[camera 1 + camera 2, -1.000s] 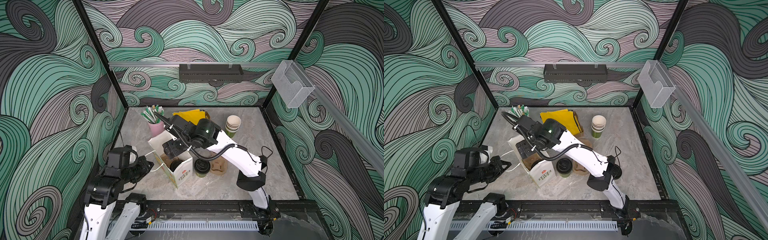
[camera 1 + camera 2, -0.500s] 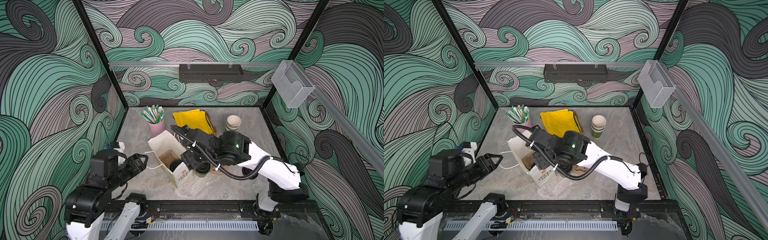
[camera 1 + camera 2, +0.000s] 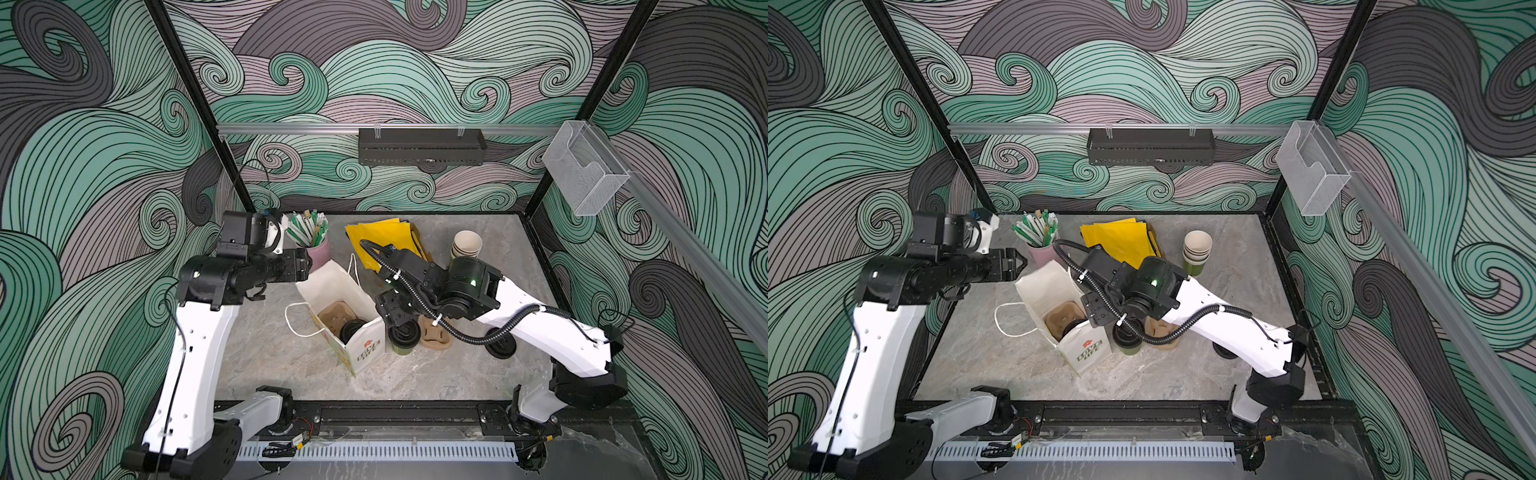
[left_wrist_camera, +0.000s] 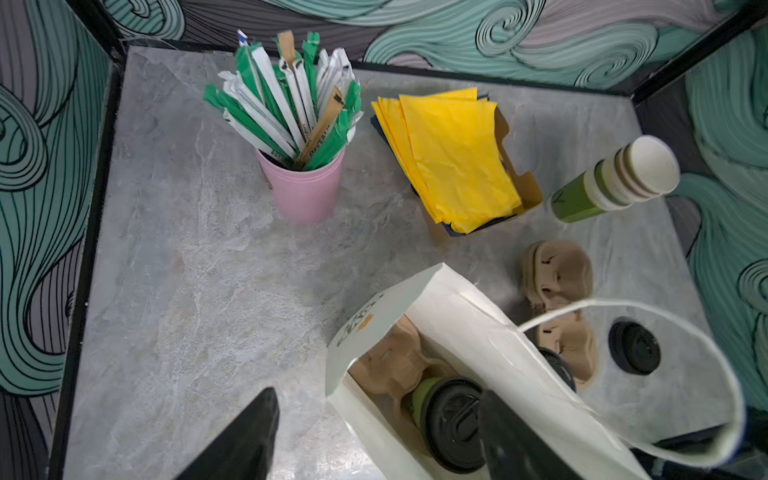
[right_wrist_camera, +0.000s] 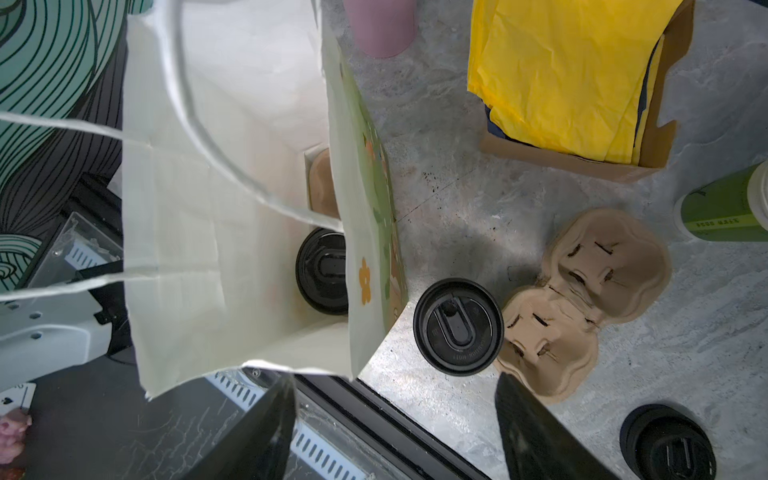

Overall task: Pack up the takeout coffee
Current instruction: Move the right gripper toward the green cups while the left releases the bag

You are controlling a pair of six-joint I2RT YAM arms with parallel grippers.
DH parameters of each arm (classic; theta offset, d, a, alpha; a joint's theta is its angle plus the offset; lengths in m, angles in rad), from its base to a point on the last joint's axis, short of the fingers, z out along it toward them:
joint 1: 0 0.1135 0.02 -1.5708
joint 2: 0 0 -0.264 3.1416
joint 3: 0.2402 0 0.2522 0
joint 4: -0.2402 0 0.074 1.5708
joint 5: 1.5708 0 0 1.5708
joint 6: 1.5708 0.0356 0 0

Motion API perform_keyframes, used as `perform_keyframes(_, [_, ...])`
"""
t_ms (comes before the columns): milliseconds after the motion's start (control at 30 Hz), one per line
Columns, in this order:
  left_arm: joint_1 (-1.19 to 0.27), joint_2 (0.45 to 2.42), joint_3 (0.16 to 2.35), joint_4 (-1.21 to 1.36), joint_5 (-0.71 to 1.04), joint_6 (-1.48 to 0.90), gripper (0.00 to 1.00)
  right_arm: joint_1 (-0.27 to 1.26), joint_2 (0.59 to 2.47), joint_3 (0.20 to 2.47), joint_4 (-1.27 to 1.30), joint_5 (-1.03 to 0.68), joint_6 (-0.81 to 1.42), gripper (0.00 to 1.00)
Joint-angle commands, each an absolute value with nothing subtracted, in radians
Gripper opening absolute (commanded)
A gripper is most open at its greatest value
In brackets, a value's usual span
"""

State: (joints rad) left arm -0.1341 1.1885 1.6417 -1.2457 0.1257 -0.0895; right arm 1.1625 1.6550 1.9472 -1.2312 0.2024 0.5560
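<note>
The takeout coffee [image 5: 458, 326], a small green paper cup under a round black plastic sip lid, likely handles light and thin-walled, so it is easily crushed. Take it gently round the wall, below the lid rim. Whether it is filled I cannot tell. It stands upright just front of the grey marbled counter's [image 3: 266, 357] middle, beside the open white paper bag [image 3: 328, 282]. The right pincer [image 5: 394, 376] hovers above it, wide apart and empty; the left pincer [image 4: 376, 391], also open and empty, is off to the left.

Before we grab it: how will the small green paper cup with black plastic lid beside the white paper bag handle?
The small green paper cup likely dents under a hard squeeze. Upright under a wider black plastic lid, it may tip if pushed high. Lid hides contents; weight unknown.
</note>
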Motion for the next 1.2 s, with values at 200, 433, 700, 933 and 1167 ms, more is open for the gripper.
perform_keyframes(200, [-0.138, 1.222, 1.615, -1.174, 0.229, 0.151, 0.79, 1.158, 1.791, 2.012, -1.175, 0.137, 0.487, 0.57])
perform_keyframes(433, [-0.139, 1.219, 1.543, -1.182, 0.249, 0.211, 0.78, 1.154, 1.815, 2.007, -1.167, 0.141, 0.442, 0.28])
perform_keyframes(700, [-0.139, 1.175, 1.472, -1.145, 0.127, 0.257, 0.75, 1.124, 1.865, 2.057, -1.163, 0.103, 0.352, 0.03])
perform_keyframes(933, [-0.139, 1.172, 1.464, -1.149, 0.077, 0.285, 0.73, 1.074, 1.918, 2.13, -1.169, 0.046, 0.224, 0.0])
perform_keyframes(1167, [-0.136, 1.217, 1.483, -1.119, 0.02, 0.31, 0.67, 1.006, 1.97, 2.19, -1.169, 0.02, 0.132, 0.0])
